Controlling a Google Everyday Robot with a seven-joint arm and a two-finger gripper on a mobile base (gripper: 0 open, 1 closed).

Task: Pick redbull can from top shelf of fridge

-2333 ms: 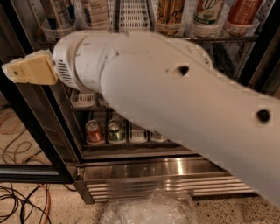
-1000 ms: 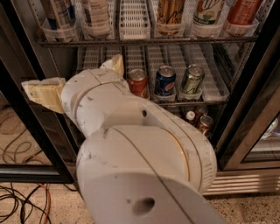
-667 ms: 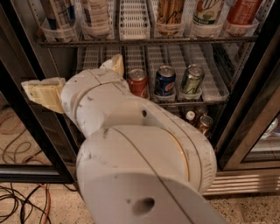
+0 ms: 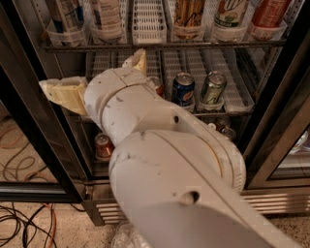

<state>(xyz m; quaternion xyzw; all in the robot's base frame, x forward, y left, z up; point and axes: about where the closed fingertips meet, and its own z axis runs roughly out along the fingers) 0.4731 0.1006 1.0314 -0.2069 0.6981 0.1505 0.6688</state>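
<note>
The redbull can [image 4: 65, 16], slim with a blue-and-silver body, stands at the far left of the top shelf [image 4: 160, 46] of the fridge [image 4: 278, 101]; its top is cut off by the frame. My gripper [image 4: 92, 69] is below that shelf and in front of the middle rack. It is open and empty, with one cream finger [image 4: 60, 93] pointing left and the other finger [image 4: 137, 60] pointing up. It hangs below and a little right of the can, not touching it. My white arm fills the lower middle of the view.
An empty white slotted lane [image 4: 149, 22] and several other drinks [image 4: 230, 14] are on the top shelf. On the middle rack are a red can [image 4: 157, 86], a Pepsi can [image 4: 183, 90] and a green can [image 4: 212, 88]. The black door frame [image 4: 29, 126] is on the left. Cables [image 4: 24, 218] lie on the floor.
The arm has swung from across the top of the view to the lower middle. In the last second the gripper has moved slightly up and to the right, toward the top shelf.
</note>
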